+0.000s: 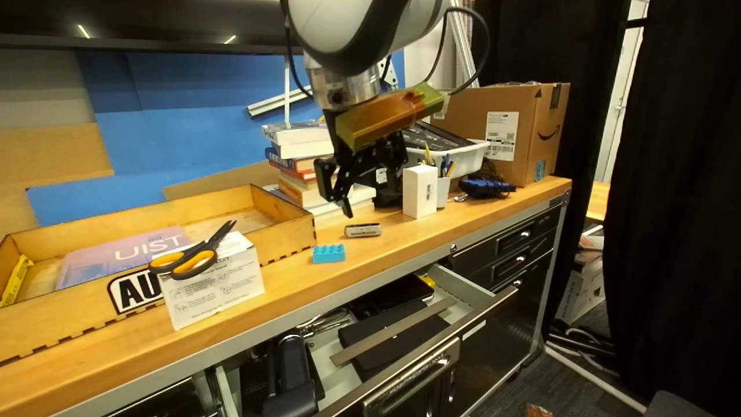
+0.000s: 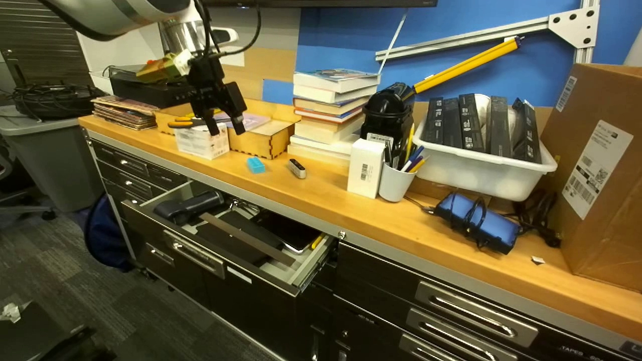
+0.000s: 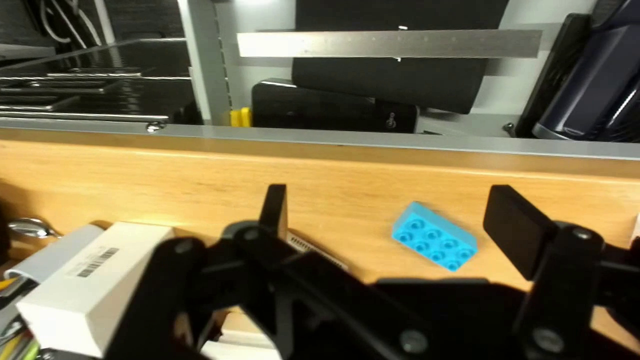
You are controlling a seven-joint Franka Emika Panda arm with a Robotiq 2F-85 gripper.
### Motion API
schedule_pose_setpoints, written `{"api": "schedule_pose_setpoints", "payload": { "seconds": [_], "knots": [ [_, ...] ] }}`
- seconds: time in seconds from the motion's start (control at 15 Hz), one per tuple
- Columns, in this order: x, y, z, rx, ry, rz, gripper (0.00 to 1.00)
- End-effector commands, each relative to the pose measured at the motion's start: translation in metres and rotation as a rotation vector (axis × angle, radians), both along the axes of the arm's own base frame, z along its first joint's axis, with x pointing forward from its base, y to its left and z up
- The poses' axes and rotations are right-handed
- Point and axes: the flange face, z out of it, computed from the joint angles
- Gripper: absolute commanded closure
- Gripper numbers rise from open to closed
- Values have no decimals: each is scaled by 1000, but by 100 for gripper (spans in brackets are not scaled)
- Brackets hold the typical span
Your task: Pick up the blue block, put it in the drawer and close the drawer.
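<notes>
The blue block (image 1: 329,253) is a small light blue studded brick lying on the wooden bench top, near its front edge. It also shows in an exterior view (image 2: 256,165) and in the wrist view (image 3: 434,237). My gripper (image 1: 337,197) hangs above the bench, apart from the block; it also shows in an exterior view (image 2: 225,125). In the wrist view the gripper (image 3: 395,220) is open and empty, and the block appears between its fingers, nearer the right one. The drawer (image 1: 417,354) below the bench top is pulled open; its front (image 2: 281,284) and side wall (image 3: 207,65) show.
A small grey device (image 1: 363,230) lies beside the block. A white box with scissors (image 1: 211,284) and a wooden tray (image 1: 289,234) stand on one side. A book stack (image 2: 328,115) and white box (image 2: 365,168) stand behind. The drawer holds a metal strip (image 1: 393,331) and dark items.
</notes>
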Motion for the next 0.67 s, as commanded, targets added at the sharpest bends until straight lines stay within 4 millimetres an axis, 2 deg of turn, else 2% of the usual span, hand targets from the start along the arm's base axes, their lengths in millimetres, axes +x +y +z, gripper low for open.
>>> {"api": "schedule_pose_setpoints", "payload": {
  "seconds": [0.0, 0.2, 0.47, 0.6],
  "knots": [
    [41, 18, -34, 19, -33, -72, 0],
    [65, 21, -60, 46, -90, -197, 0],
    [94, 25, -80, 46, -152, -330, 0],
    [102, 32, -88, 46, -159, -380, 0]
  ]
}}
